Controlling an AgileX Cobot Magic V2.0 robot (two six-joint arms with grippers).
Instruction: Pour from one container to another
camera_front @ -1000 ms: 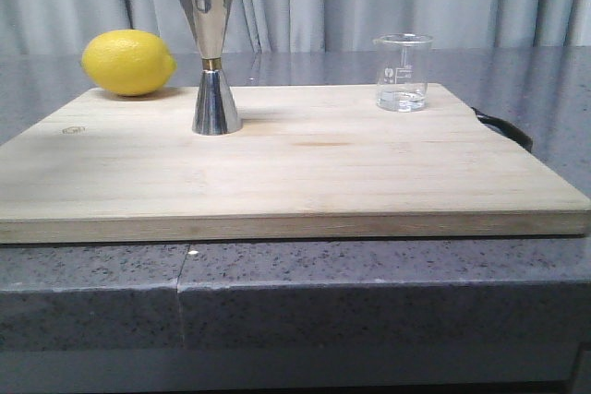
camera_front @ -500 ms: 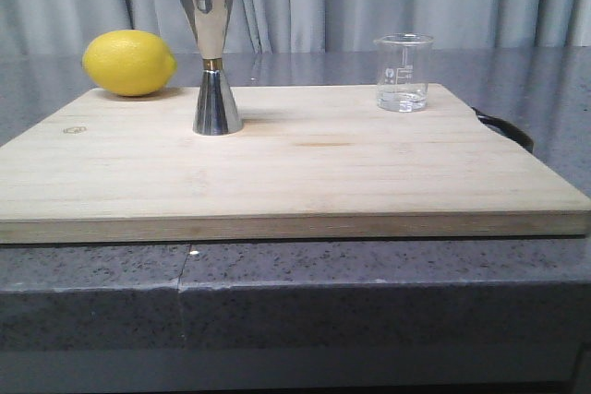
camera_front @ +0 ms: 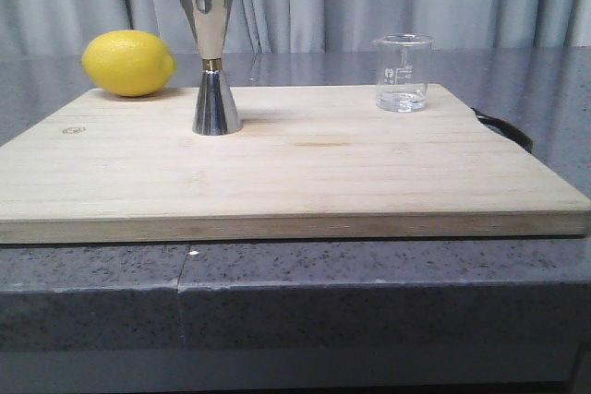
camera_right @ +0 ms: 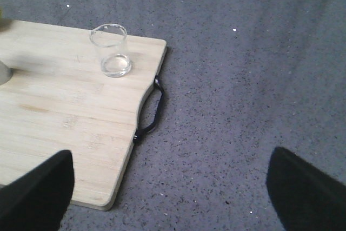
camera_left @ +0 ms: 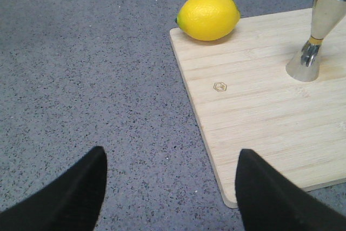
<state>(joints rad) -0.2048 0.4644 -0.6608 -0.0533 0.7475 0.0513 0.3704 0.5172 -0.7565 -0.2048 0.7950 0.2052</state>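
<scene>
A small clear glass beaker (camera_front: 403,72) with white scale marks and a little clear liquid stands at the far right of the wooden board (camera_front: 305,168); the right wrist view shows the beaker (camera_right: 110,50) too. The steel hourglass jigger (camera_front: 211,53) stands upright at the board's far left-centre, and its lower cone and bowl show in the left wrist view (camera_left: 317,31). My left gripper (camera_left: 168,187) hangs open over grey counter off the board's left edge. My right gripper (camera_right: 170,190) is open above the counter, off the board's right edge. Neither holds anything, and neither appears in the front view.
A yellow lemon (camera_front: 128,62) lies at the board's far left corner, close to the jigger. A black handle (camera_right: 150,113) sticks out from the board's right side. Speckled grey counter (camera_front: 369,302) surrounds the board, with curtains behind.
A dark shape at the top left corner of the front view a second ago has left the frame. The beaker, jigger and lemon have not moved.
</scene>
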